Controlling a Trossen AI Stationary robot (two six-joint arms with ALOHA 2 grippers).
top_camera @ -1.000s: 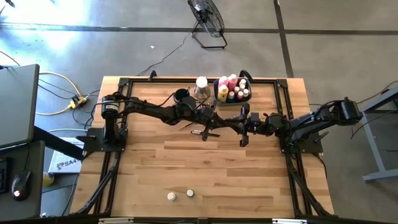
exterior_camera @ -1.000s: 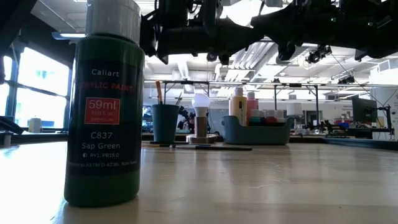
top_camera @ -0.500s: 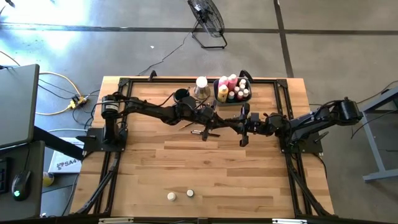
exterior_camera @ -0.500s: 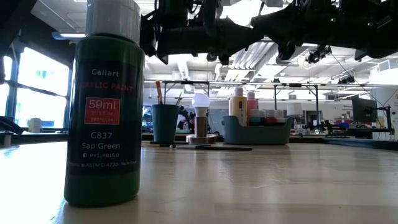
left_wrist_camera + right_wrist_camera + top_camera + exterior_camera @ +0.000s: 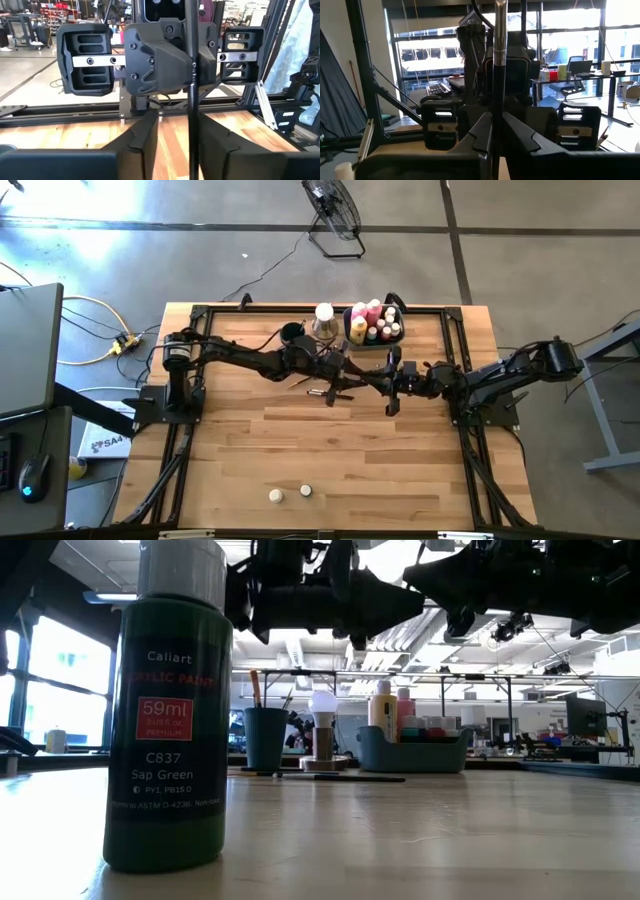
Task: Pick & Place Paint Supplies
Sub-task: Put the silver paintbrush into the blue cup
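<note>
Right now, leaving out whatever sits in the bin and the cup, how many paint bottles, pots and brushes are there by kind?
Green paint bottle: 1
White-capped pot: 1
Brushes: 2, one lying on the table at, one in the right gripper
Total: 4

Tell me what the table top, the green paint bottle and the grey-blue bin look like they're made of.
Table top: wood, pale planks with visible grain and seams, dull sheen.
Green bottle: probably plastic, dark and smooth under a printed label, with a pale cap.
Bin: likely moulded plastic, matte grey-blue with rounded corners; I can't be sure.
</note>
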